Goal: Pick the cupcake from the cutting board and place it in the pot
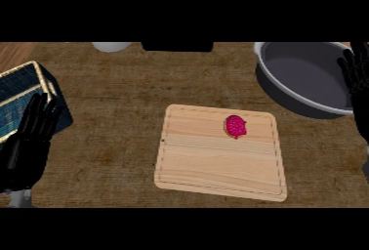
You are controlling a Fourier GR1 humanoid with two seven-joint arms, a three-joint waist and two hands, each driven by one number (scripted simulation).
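Note:
A small pink cupcake (235,126) lies on the pale wooden cutting board (216,166), near the board's far right corner. The grey pot (288,83) stands at the counter's far right, beyond the board. My right hand (357,78) shows at the right edge, over the pot's right rim, fingers straight and pointing up, holding nothing. At the left edge my left hand (29,141) rests open with fingers up, well apart from the board.
A dark blue box with a gold rim (22,93) sits at the left, partly behind my left hand. A white round object (112,46) and a black block (177,46) lie along the far edge of the brown counter.

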